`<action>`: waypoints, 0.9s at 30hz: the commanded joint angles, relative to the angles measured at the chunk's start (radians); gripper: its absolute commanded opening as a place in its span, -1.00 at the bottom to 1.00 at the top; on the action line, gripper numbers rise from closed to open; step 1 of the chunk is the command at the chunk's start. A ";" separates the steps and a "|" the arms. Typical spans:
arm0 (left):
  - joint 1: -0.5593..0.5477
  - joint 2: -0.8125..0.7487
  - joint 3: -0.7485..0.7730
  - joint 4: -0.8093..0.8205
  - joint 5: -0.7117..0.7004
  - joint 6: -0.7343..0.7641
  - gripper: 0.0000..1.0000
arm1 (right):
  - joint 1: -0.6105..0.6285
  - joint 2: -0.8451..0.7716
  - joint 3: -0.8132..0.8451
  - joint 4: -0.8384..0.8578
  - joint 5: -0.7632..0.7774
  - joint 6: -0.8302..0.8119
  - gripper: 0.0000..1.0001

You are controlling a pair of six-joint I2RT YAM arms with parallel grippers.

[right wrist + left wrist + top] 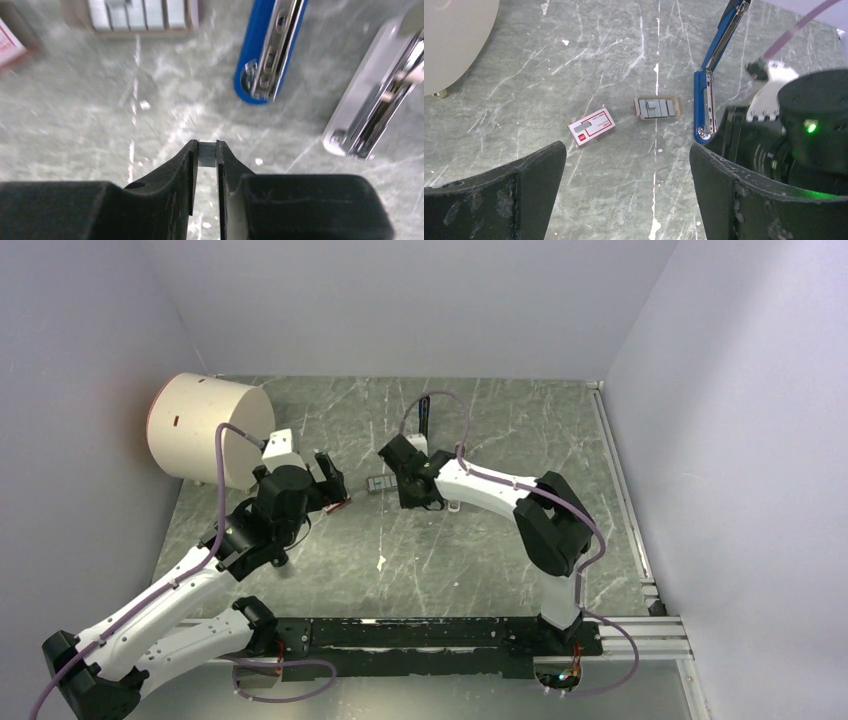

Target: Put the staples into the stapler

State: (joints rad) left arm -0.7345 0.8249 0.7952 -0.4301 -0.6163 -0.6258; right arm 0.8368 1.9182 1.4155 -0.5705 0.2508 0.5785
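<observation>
The blue stapler lies folded open on the marble table, its metal channel facing up and its other half stretching away. In the right wrist view my right gripper is shut on a short silvery strip of staples, held at its fingertips just short of the stapler's rounded end. From above, the right gripper hangs over that spot. My left gripper stands wide open with nothing between its fingers, back from the stapler; from above, the left gripper is left of the staples tray.
An open cardboard tray of staple strips lies beside the stapler, with its red-and-white sleeve further left. A pale off-white stapler lies open to the right of the blue one. A large white cylinder stands at the back left.
</observation>
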 commanded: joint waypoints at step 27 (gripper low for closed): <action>0.006 -0.001 -0.008 0.034 0.017 0.009 0.96 | 0.115 0.002 -0.087 -0.069 0.036 0.123 -0.40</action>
State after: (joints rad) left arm -0.7345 0.8330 0.7895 -0.4164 -0.6014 -0.6243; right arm 0.9466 1.9007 1.2999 -0.6163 0.2687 0.6945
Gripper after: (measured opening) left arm 0.980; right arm 0.286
